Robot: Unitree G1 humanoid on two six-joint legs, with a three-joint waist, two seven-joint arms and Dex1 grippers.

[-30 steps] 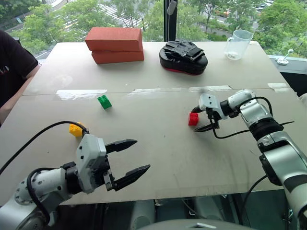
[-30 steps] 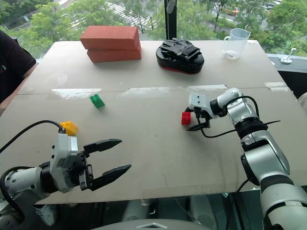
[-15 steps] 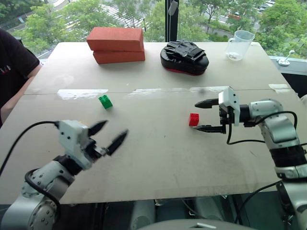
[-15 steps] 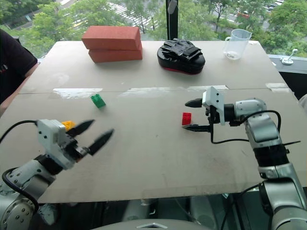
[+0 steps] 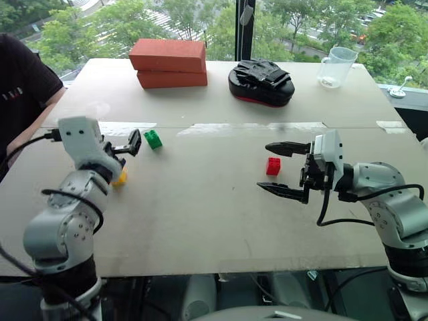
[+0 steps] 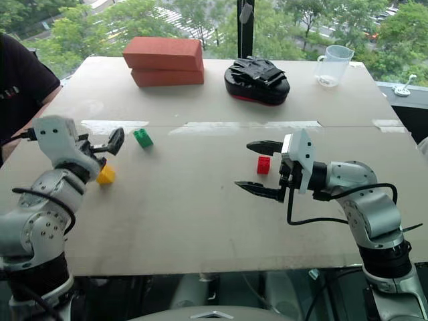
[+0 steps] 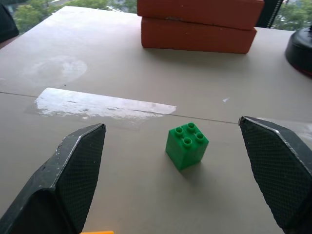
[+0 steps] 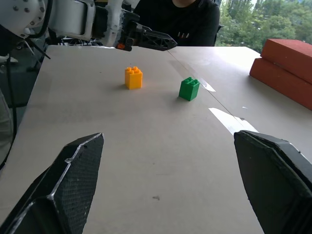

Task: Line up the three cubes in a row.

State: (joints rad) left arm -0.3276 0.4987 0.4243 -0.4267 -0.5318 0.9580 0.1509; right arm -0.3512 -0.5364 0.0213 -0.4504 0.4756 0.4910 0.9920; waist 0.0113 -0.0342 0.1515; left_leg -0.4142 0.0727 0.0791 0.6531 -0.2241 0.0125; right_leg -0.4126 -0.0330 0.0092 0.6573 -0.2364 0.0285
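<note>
Three cubes lie on the beige table (image 5: 200,214). The green cube (image 5: 153,139) is left of centre, and my left gripper (image 5: 132,143) hovers just short of it, open and pointing at it. From the left wrist, the green cube (image 7: 186,145) sits between and beyond the wide-spread fingers (image 7: 73,180). The yellow cube (image 6: 105,174) sits nearer, beside my left forearm. The red cube (image 5: 273,166) is right of centre. My right gripper (image 5: 263,166) is open, raised and pointing left, with nothing in it; the red cube lies lower, between its fingers as seen from the head.
Two big red-orange bricks (image 5: 170,63) are stacked at the far left. A black padded mitt (image 5: 261,81) and a clear jug (image 5: 334,65) stand along the far edge. A person's arm in a black sleeve (image 5: 23,87) is at the table's left side.
My left arm swung up from the near edge, forward and left, and now points at the green cube. My right gripper pulled back from the red cube, rose and turned to point left.
</note>
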